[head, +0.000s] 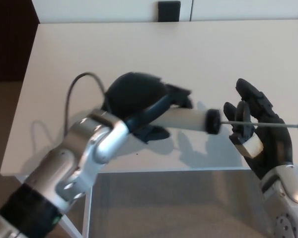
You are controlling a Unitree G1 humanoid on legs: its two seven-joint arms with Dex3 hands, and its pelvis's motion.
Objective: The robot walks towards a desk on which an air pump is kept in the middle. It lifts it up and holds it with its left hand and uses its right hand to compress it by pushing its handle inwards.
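The air pump's white barrel point(184, 119) hangs just above the white desk point(139, 49), and my left hand point(136, 96) is shut around its left part. A black cap point(213, 121) closes the barrel's right end. From the cap a thin metal rod point(283, 125) runs right to the picture's edge, where the handle is barely visible. My right hand point(258, 134) stands upright right of the cap, its fingers apart. The rod crosses in front of those fingers, and the hand does not hold the handle.
A small black object point(168, 10) sits at the desk's far edge. A dark cable point(77, 87) loops over my left forearm. The desk's front edge point(188, 171) runs just below both hands, with a grey floor beneath it.
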